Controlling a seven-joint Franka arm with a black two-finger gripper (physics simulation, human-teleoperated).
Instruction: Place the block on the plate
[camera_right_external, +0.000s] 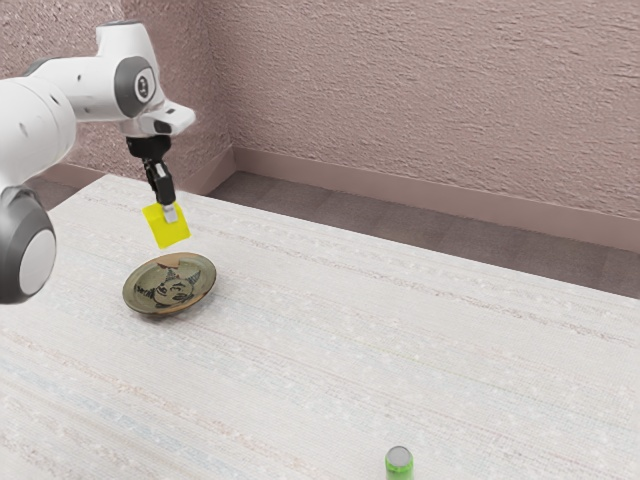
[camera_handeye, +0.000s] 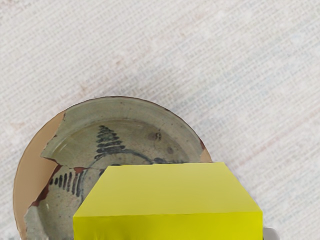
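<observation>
My gripper (camera_right_external: 169, 212) points down in the exterior view, shut on the yellow block (camera_right_external: 166, 228), which hangs slightly tilted from the fingertips. Below the block, the round greenish-brown plate (camera_right_external: 196, 290) with dark painted marks lies on the table. In the wrist view the yellow block (camera_handeye: 167, 192) is large at the lower edge and hides part of the plate (camera_handeye: 135, 111) beneath it. The block appears held above the plate, apart from it.
A pale woven-patterned table (camera_right_external: 400, 340) spreads below the arm. A green can with a grey top (camera_right_external: 399, 461) stands at the exterior view's lower edge, far from the plate. Behind the table rises a rough pinkish wall (camera_right_external: 430, 110).
</observation>
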